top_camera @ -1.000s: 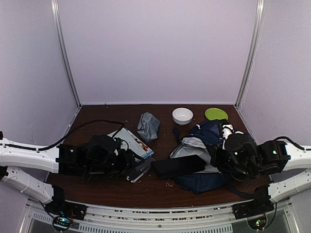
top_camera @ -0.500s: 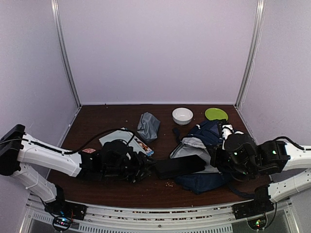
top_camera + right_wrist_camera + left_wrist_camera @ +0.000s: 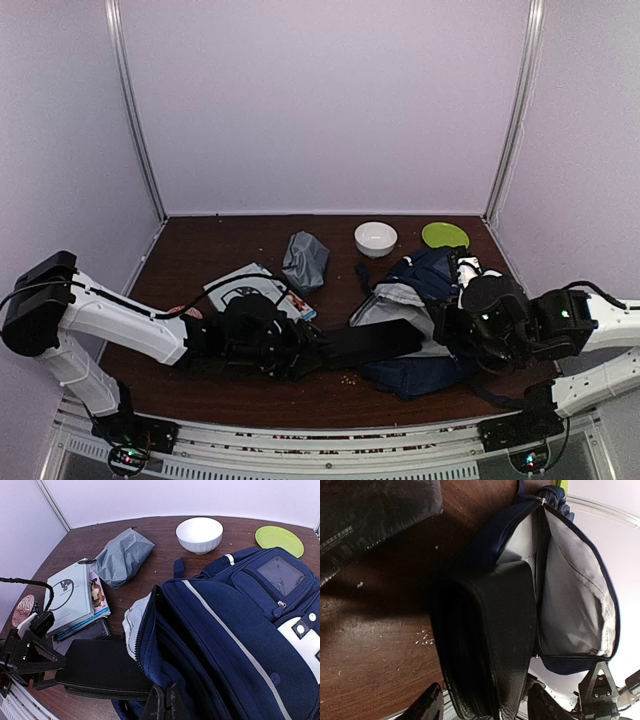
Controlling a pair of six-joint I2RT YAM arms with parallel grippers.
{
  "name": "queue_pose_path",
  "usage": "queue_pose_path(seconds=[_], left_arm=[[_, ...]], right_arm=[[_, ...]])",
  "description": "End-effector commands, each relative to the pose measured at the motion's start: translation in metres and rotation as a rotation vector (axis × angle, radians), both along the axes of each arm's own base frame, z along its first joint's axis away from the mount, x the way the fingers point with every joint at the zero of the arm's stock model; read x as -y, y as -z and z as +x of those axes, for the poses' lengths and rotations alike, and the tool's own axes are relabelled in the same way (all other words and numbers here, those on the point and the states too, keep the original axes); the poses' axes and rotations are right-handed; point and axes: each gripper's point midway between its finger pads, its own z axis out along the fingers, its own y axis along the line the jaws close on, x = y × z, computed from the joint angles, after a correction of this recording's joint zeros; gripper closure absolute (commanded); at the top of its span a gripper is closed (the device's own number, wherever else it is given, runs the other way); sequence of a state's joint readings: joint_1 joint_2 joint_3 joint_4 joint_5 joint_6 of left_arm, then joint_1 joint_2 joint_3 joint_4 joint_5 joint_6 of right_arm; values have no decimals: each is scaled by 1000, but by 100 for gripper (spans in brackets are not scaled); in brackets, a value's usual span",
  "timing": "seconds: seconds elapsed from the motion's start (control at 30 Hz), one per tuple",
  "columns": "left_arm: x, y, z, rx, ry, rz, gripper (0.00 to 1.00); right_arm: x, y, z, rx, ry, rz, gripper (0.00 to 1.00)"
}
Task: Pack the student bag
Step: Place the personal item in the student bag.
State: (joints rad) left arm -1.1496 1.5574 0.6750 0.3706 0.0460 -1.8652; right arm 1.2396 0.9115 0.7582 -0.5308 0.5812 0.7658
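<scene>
Table (image 3: 200,240): student bag (image 3: 428,272) crosswise, mouth left

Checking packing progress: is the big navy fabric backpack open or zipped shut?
Open: the navy fabric backpack gapes wide, its pale grey lining visible inside.

The student bag (image 3: 210,645) is navy blue with a thin white stripe (image 3: 220,627) across its front, a white patch (image 3: 305,640) and a pale grey lining (image 3: 575,605). The case (image 3: 365,343) is plain black. The surface (image 3: 160,527) is dark brown flecked with pale crumbs, the pouch (image 3: 122,556) is grey, the bowl (image 3: 199,534) white, the plate (image 3: 279,538) lime green, and the book (image 3: 67,597) pale blue with a dark round emblem.
</scene>
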Motion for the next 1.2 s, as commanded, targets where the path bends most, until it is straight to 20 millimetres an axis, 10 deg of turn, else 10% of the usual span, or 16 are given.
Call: queue_pose_path(seconds=[0.0, 0.27, 0.6, 0.93, 1.17], left_arm=[[13, -6, 7, 2, 6, -63, 2], [25, 3, 13, 7, 15, -71, 9], [20, -23, 24, 156, 20, -57, 100], [13, -115, 58, 490, -77, -130, 100], [31, -118, 67, 523, -83, -152, 100]], right_arm=[[0, -22, 4, 47, 28, 66, 100], [-3, -22, 0, 27, 4, 78, 100], [-3, -33, -2, 36, -12, 80, 100], [-14, -109, -1, 99, -35, 238, 100], [-31, -133, -2, 96, -73, 263, 100]])
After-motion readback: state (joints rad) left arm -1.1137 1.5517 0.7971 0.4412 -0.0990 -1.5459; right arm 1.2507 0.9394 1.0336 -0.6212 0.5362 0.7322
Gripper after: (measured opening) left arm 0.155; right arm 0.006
